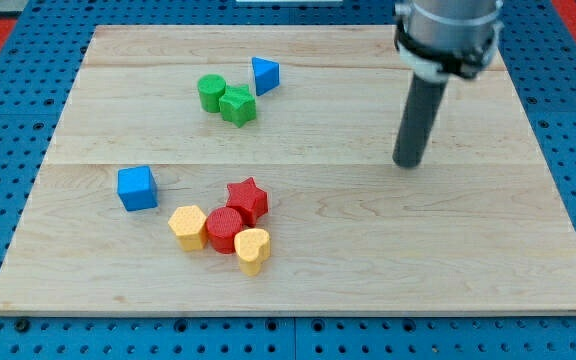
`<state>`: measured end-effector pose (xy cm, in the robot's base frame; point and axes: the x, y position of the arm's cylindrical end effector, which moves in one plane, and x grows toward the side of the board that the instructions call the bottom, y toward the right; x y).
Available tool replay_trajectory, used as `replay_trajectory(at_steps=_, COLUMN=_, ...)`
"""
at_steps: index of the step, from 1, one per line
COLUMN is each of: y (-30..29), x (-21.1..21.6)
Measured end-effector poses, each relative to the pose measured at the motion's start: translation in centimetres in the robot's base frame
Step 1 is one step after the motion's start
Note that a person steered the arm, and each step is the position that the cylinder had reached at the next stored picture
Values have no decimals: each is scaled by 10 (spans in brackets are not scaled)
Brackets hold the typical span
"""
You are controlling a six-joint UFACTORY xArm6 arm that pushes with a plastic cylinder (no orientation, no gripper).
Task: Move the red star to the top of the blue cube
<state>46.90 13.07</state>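
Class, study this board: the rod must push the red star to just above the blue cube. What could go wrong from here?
1. The red star touches the red cylinder, with two yellow blocks packed close by, so a careless push may drag neighbours along.
2. My tip sits far off to the view's right, so a straight sweep would likely drive the star into the blue cube, not above it.

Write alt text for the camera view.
My tip rests on the board's right half, far from the red star, which sits in a cluster with a red cylinder, right of the blue cube.
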Motion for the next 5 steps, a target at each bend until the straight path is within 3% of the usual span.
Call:
replay_trajectory(at_steps=1, y=-52, x=54)
replay_trajectory(at_steps=2, y=-148, x=59)
replay_trajectory(at_steps=4, y=-259, x=27)
replay_trajectory(at_steps=5, y=-220, x=-14)
